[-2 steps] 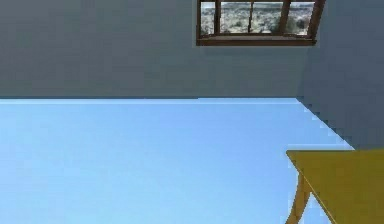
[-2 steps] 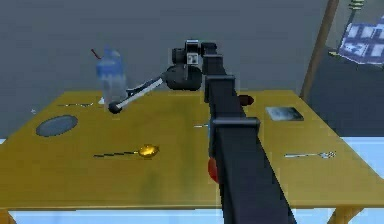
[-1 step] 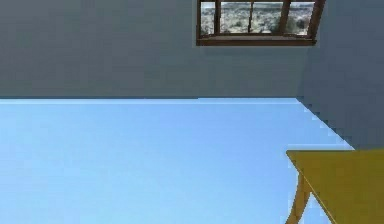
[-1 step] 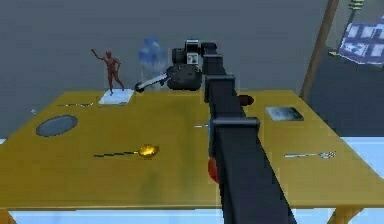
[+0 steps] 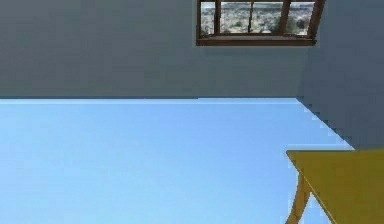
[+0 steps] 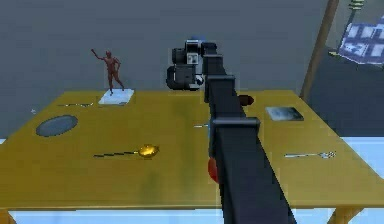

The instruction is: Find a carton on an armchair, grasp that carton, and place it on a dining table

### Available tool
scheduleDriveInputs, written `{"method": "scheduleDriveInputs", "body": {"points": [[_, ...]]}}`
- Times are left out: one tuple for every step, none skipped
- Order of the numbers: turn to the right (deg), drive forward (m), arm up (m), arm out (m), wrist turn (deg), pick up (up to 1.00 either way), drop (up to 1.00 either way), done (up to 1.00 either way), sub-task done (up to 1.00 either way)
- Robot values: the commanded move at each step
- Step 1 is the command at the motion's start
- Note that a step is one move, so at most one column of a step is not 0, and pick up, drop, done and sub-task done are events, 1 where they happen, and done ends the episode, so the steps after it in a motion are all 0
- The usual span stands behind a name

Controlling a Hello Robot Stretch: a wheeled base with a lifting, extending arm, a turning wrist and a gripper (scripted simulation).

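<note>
The yellow dining table point(image 6: 60, 165) spreads across the arm side view, and its corner point(image 5: 345, 180) shows at the forward view's lower right. My dark arm point(image 6: 240, 150) reaches out over the tabletop. The gripper point(image 6: 180, 74) hangs near the table's far edge, in front of the grey wall. Its far end is a dark and white cluster that I cannot make out, so I cannot tell whether it holds anything.
On the table stand a red statuette point(image 6: 111, 68) on a white base, a grey round plate point(image 6: 57, 125), a spoon point(image 6: 130, 153), a fork point(image 6: 310, 155) and a grey square thing point(image 6: 283, 114). A window point(image 5: 258, 22) sits high on the far wall above open blue floor point(image 5: 140, 160).
</note>
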Motion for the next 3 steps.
{"method": "scheduleDriveInputs", "body": {"points": [[0.0, 0.00, -0.32, 0.00, 0.0, 0.00, 0.00, 0.00, 0.00], [0.0, 0.00, 0.00, 0.00, 0.0, 0.00, 1.00, 0.00, 0.00], [0.0, 0.00, 0.00, -0.10, 0.0, 0.00, 0.00, 0.00, 0.00]]}}
